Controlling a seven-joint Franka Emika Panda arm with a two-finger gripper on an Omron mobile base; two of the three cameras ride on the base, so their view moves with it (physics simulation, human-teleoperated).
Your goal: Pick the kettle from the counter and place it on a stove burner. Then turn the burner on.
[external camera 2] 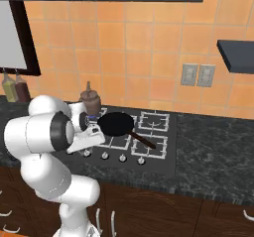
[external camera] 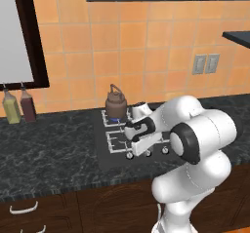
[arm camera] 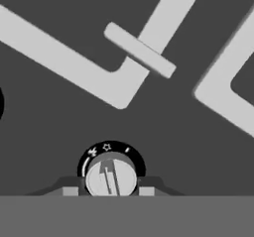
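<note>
Both base views look forward and down from behind the arm, left and right, sharing the cooktop. The hand view looks close down on a stove knob.

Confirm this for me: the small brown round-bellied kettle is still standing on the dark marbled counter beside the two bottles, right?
Not quite. The small brown round-bellied kettle stands on the back-left light-grey wire burner grate of the black cooktop, as the left base view shows.
</note>
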